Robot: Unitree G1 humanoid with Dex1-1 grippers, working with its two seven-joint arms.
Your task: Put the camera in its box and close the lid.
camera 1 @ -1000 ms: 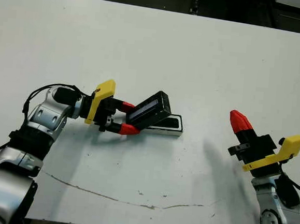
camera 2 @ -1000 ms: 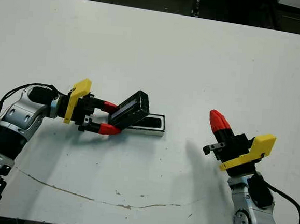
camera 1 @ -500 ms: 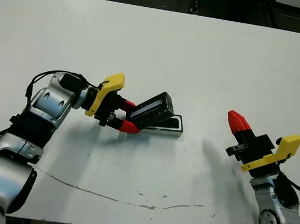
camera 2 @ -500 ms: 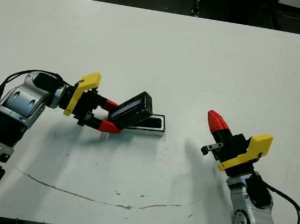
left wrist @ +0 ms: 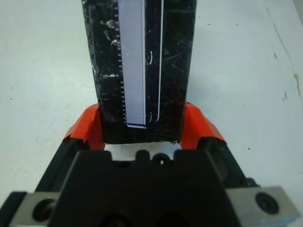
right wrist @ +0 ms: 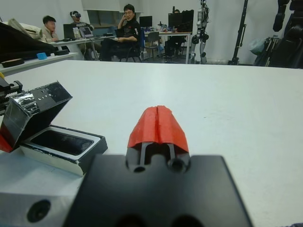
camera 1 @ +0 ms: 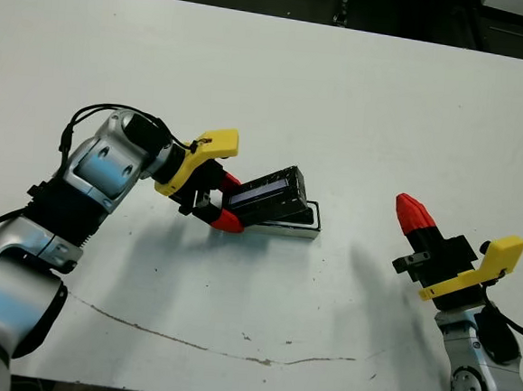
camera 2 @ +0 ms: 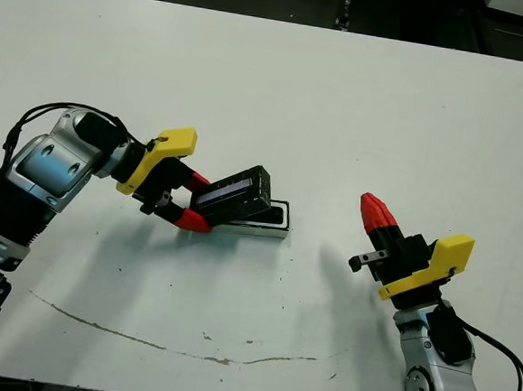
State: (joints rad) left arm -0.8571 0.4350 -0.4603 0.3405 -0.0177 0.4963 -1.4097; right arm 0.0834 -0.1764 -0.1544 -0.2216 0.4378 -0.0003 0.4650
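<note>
**Lid lowered flatter over box**

Head views: left gripper [camera 1: 228, 200] clamps the lid [camera 1: 269, 195], now tilted lower over the box [camera 1: 302, 228], mid-table [camera 1: 359, 104].

Left wrist: pale stripe, writing unreadable.

Right wrist: right gripper [right wrist: 158, 124] closed, empty; camera [right wrist: 60, 141] lies inside box.

The white bench [camera 1: 360, 95] carries the box [camera 1: 306, 228] near its middle; the camera [right wrist: 61, 141] lies inside.

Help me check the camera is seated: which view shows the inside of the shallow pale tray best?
The right wrist view: the shallow pale tray lies open toward it, a dark block inside. The head views show the tray half covered by the tilted glossy black lid. The left wrist view shows only the lid.
</note>
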